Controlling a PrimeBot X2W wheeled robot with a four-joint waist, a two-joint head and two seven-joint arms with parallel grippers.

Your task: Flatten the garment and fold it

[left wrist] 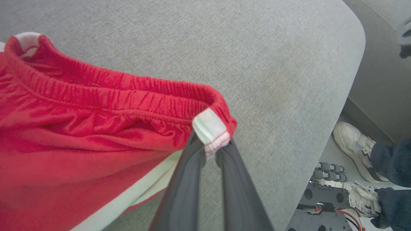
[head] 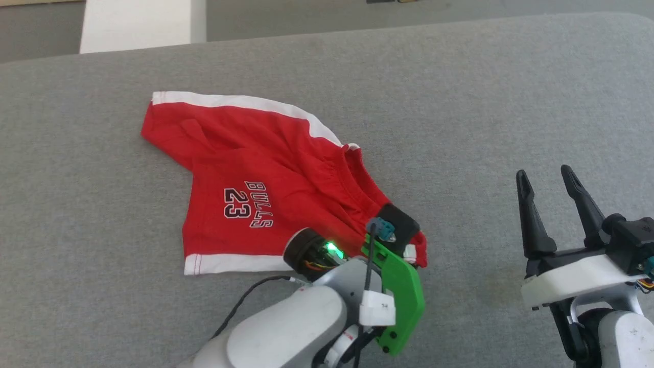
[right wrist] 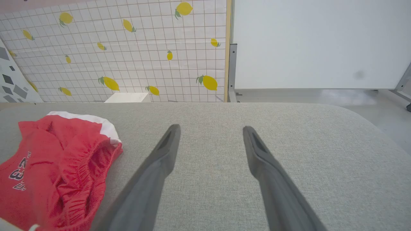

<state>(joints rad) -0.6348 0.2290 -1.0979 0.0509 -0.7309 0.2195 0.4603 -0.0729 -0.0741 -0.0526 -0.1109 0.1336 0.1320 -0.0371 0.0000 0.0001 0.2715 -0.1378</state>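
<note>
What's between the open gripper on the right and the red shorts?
Nothing: just bare grey cushion separates the right gripper from the shorts, as the head view and the right wrist view both show.

Left end effector (left wrist: 210, 148) clamped, right end effector (head: 544, 175) spread.

The garment (head: 255, 204): red shorts, white side stripe and hem trim, "BULLS 23" print facing up. Lies wrinkled, partly flattened, left of centre on the grey cloth surface (head: 485, 102). Gathered waistband right, legs left.
</note>
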